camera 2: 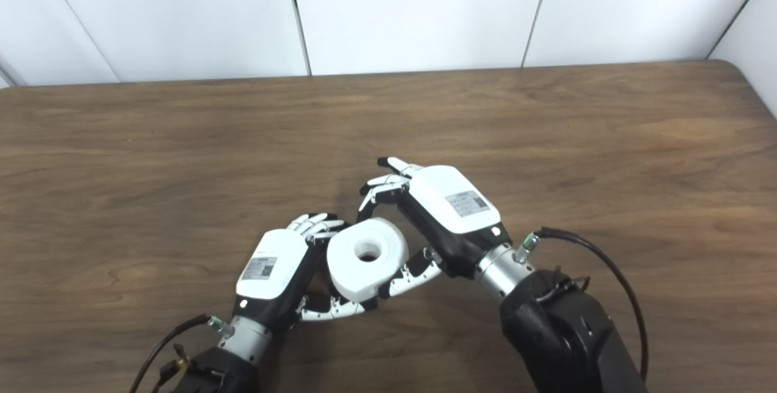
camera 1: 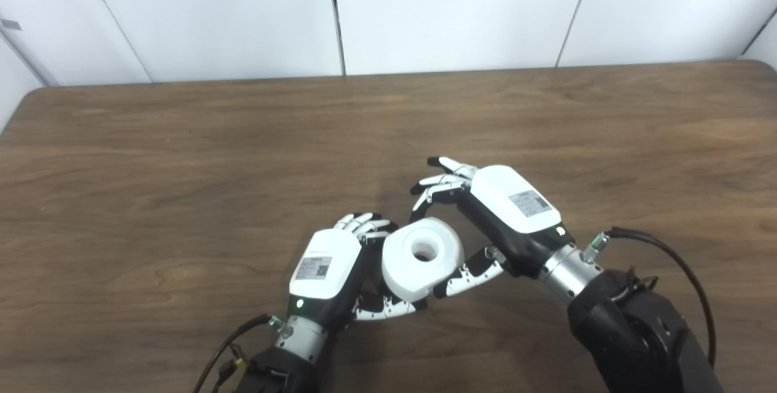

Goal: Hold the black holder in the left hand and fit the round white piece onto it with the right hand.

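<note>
The round white piece (camera 1: 403,271), a thick disc with a hole in its middle, is held above the table between my two hands. My right hand (camera 1: 504,205) is shut on it, thumb against its lower right edge and fingers (camera 1: 440,183) curled over its top edge. My left hand (camera 1: 325,262) is curled in from the left, fingers behind the disc and thumb beneath it. The black holder is almost fully hidden behind the white piece. Only a dark sliver (camera 1: 388,227) shows by the left fingers.
The brown wooden table (camera 1: 182,168) runs back to a white panelled wall. A black cable (camera 1: 674,256) loops off my right wrist, and another cable (camera 1: 234,335) hangs from my left wrist near the front edge.
</note>
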Motion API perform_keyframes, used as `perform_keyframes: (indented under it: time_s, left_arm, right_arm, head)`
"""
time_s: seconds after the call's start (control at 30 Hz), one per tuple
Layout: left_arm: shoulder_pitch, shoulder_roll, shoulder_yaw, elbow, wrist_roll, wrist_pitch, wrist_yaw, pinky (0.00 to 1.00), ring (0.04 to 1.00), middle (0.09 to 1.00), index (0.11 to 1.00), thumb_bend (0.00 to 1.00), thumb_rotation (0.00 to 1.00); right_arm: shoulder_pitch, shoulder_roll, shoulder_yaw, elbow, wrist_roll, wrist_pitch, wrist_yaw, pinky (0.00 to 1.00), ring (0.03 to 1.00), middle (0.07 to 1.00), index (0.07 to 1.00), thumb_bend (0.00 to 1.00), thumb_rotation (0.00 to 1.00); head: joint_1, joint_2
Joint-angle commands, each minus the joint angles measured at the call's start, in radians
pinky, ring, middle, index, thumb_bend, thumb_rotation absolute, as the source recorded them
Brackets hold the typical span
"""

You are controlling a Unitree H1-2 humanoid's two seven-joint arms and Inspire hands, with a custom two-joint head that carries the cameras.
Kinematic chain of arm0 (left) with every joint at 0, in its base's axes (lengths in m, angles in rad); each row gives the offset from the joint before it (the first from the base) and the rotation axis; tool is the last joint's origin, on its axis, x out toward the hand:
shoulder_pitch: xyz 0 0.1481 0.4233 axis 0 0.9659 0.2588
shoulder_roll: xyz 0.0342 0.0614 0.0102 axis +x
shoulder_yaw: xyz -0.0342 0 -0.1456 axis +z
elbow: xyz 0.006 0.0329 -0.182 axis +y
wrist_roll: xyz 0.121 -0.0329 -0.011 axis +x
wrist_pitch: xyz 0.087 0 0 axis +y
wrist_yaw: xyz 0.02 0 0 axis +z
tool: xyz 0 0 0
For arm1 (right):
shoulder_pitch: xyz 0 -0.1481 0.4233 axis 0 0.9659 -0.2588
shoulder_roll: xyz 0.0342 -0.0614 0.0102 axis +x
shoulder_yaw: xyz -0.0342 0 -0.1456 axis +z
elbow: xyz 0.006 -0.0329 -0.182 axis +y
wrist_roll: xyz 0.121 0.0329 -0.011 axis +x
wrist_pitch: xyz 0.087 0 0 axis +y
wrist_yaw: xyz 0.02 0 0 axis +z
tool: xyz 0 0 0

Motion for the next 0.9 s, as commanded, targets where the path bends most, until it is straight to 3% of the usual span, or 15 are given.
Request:
perform_keyframes:
  time_s: [0.0,0.13,0.87]
  left_arm:
    - [0.000,-0.001,-0.017,0.001,0.038,0.012,-0.023,0.90,0.873,0.795,0.487,0.52,0.05]
    - [-0.001,0.000,-0.019,0.000,0.042,0.017,-0.029,0.91,0.877,0.799,0.487,0.52,0.06]
    - [-0.005,0.004,-0.027,0.006,0.047,0.019,-0.022,0.90,0.869,0.791,0.487,0.52,0.05]
  right_arm:
    - [-0.008,-0.001,0.002,-0.006,-0.013,-0.003,0.029,0.89,0.945,0.792,0.555,0.94,0.26]
    - [-0.009,0.003,-0.002,-0.004,-0.023,-0.005,0.034,0.89,0.947,0.794,0.571,1.00,0.29]
    - [-0.004,0.008,-0.018,0.002,-0.037,-0.010,0.060,0.91,0.958,0.805,0.581,1.00,0.35]
  head:
    - [-0.001,0.000]
    - [-0.001,0.000]
    - [0.001,0.000]
